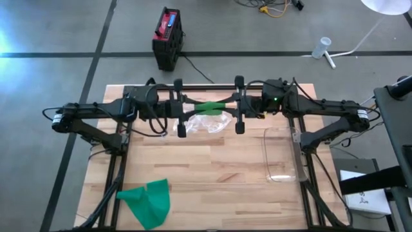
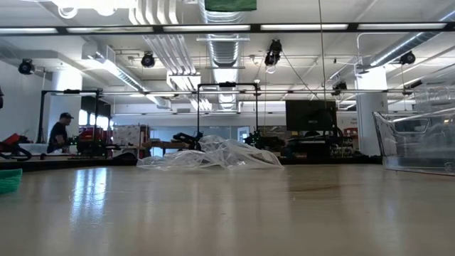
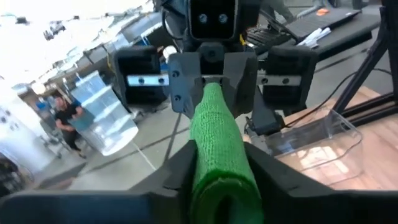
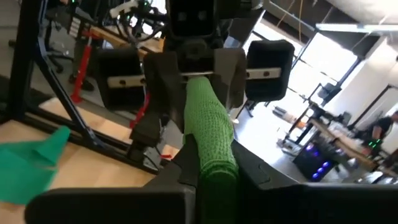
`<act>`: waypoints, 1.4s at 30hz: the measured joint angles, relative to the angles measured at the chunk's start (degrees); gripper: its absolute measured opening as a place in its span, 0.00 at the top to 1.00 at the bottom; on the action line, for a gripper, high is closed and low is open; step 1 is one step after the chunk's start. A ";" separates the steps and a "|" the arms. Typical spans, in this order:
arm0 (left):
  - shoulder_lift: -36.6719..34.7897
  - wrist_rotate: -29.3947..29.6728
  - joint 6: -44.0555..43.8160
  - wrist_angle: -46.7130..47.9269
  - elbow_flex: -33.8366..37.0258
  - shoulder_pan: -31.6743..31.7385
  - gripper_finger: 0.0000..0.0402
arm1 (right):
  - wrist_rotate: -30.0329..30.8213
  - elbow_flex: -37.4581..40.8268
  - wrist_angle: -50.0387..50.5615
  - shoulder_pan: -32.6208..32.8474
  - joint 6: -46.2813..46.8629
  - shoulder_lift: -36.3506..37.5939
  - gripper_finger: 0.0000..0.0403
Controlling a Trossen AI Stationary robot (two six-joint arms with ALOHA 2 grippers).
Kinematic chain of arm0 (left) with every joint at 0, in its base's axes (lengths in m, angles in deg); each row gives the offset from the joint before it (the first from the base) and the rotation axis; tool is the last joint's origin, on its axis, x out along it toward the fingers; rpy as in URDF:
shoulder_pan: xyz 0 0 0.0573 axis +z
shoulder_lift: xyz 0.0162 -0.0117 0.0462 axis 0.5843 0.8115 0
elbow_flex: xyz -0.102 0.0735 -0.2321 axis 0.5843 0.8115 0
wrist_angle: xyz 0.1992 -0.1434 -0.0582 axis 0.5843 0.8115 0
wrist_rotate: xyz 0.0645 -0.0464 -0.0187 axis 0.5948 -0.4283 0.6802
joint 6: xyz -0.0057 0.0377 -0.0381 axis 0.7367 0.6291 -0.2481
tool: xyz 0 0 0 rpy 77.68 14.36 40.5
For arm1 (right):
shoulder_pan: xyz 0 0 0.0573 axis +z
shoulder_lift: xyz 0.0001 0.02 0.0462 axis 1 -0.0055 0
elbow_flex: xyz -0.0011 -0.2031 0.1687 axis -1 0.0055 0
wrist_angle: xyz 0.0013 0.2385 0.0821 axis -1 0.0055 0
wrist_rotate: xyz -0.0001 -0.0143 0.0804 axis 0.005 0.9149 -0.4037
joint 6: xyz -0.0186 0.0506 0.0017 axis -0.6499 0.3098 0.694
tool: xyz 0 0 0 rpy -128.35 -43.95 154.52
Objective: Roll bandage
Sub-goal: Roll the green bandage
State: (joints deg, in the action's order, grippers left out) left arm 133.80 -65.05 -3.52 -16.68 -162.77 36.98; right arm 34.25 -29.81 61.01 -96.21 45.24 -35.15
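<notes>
Green bandage (image 1: pixel 210 106) held in the air between both arms, above the counter (image 1: pixel 212 174).
High view: left gripper (image 1: pixel 183 107) and right gripper (image 1: pixel 235 105) face each other, bandage spanning them over a clear plastic bag (image 1: pixel 207 122). Left wrist view: left fingers (image 3: pixel 180 165) slightly parted around the bandage (image 3: pixel 217 140). Right wrist view: right fingers (image 4: pixel 189 158) clamped on its other end (image 4: pixel 208 134).

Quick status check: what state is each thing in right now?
Green bandage: stretched in the air between both grippers.
Left gripper: opening slightly around one end.
Right gripper: shut on the other end.
Plastic wrapper: crumpled, lying on the table.
Clear bin: upright, nothing visible inside.
Green cloth: loose at the table edge.
</notes>
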 joint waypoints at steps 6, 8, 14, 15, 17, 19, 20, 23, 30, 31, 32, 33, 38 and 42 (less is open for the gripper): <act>-0.54 2.58 -5.98 2.84 -0.08 0.24 0.52 | 0.42 0.15 -2.64 0.58 -8.99 0.20 0.92; -0.45 2.87 -7.85 4.05 -0.07 0.70 0.44 | 0.37 0.13 -4.46 0.90 -11.72 0.47 0.92; 0.14 3.29 -10.59 4.93 0.00 1.47 0.35 | -2.46 0.13 -6.77 1.64 -14.66 0.47 0.92; 0.21 3.30 -10.96 4.74 0.00 1.57 0.36 | -3.75 0.13 -7.11 1.64 -13.52 0.47 0.92; 0.31 3.30 -11.31 3.76 0.00 1.67 0.41 | -5.32 0.13 -7.72 1.64 -9.90 0.47 0.92; 1.01 3.30 -11.31 2.05 -0.02 1.67 0.48 | -5.71 0.13 -7.86 1.64 -7.93 0.47 0.92; 1.30 3.28 -11.32 1.51 -0.08 1.67 0.52 | -5.73 0.13 -7.87 1.63 -7.54 0.47 0.92; 2.79 3.26 -11.33 1.42 0.00 1.67 0.69 | -5.70 0.13 -8.08 1.62 -7.38 0.47 0.90; 5.73 2.66 -10.73 1.60 0.00 1.64 0.96 | -5.62 0.13 -8.24 1.62 -8.57 0.56 0.91; 5.73 2.67 -10.70 1.77 0.00 1.62 0.96 | -5.61 0.09 -7.97 1.62 -10.15 0.63 0.92; 5.63 2.69 -10.70 2.31 0.00 1.60 0.97 | -5.59 0.09 -7.49 1.62 -11.80 0.75 0.92; 5.46 2.71 -10.86 3.04 0.00 1.58 0.98 | -5.49 0.09 -6.87 1.62 -13.91 0.98 0.92; 4.40 2.69 -11.74 4.85 0.02 1.34 0.99 | -5.44 0.08 -5.62 1.62 -28.45 2.18 0.90; 4.27 -3.08 -11.35 4.85 0.02 1.08 0.99 | -4.00 0.07 -5.04 1.64 -37.27 2.02 0.91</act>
State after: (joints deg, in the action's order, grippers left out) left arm 138.07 -68.13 -14.87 -11.83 -162.74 38.06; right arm 30.25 -29.75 55.97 -94.57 7.97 -33.13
